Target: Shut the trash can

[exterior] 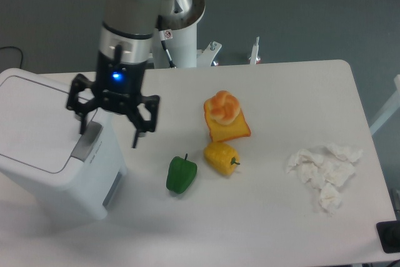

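White plastic boxy trash can (53,142) sits just left of and below your claw (109,123), lid apparently flat already. The claw hangs spread and empty; next, confirm the grey latch tab (86,141) is seated.

We see the trash can (44,148) as smooth white plastic with a soft sheen, its latch tab (86,141) a matt grey just beside the near fingertip. The gripper (109,131) looks like matt black metal or plastic; we cannot tell which. Beyond the far finger, the green pepper (180,174) and yellow pepper (222,157) look glossy, the crumpled tissue (324,168) soft and papery, the table (250,217) smooth matt white.
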`<state>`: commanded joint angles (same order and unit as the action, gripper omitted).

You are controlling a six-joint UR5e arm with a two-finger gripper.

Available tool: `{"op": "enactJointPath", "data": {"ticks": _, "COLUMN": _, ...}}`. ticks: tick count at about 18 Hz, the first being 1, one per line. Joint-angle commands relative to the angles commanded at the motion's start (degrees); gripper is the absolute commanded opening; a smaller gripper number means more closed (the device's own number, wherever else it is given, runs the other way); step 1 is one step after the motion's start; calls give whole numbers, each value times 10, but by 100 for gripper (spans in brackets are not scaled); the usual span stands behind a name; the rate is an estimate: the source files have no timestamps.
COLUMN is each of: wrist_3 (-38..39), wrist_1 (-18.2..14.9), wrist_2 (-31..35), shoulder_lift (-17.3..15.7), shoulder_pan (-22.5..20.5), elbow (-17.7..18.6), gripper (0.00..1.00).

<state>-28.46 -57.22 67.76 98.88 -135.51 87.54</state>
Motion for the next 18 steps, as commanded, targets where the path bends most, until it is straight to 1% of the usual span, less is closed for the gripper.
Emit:
{"op": "enactJointPath", "data": {"ticks": 3, "wrist_3": -33, "wrist_1": 0, "wrist_2": 0, "shoulder_lift": 11, "shoulder_pan": -40, "elbow": 2, "gripper": 100}}
{"op": "enactJointPath", "data": {"ticks": 9, "wrist_3": -186, "wrist_1": 1, "wrist_2": 3, "shoulder_lift": 44, "shoulder_pan": -124, "elbow": 4, "gripper": 100}}
{"op": "enactJointPath", "data": {"ticks": 11, "wrist_3": -230, "wrist_1": 3, "wrist_2": 4, "shoulder_lift": 64, "shoulder_pan": -146, "elbow": 4, "gripper": 100}}
{"op": "enactJointPath", "data": {"ticks": 13, "wrist_3": -279, "wrist_1": 3, "wrist_2": 45, "shoulder_lift": 76, "shoulder_pan": -164, "elbow": 2, "gripper": 100}}
{"op": "enactJointPath", "data": {"ticks": 15, "wrist_3": -326, "wrist_1": 1, "wrist_2": 94, "shoulder_lift": 90, "shoulder_pan": -166, "elbow": 4, "gripper": 100}}
{"op": "enactJointPath", "data": {"ticks": 18, "wrist_3": -355, "wrist_1": 0, "wrist_2": 131, "shoulder_lift": 108, "shoulder_pan": -177, "elbow": 6, "gripper": 100}}
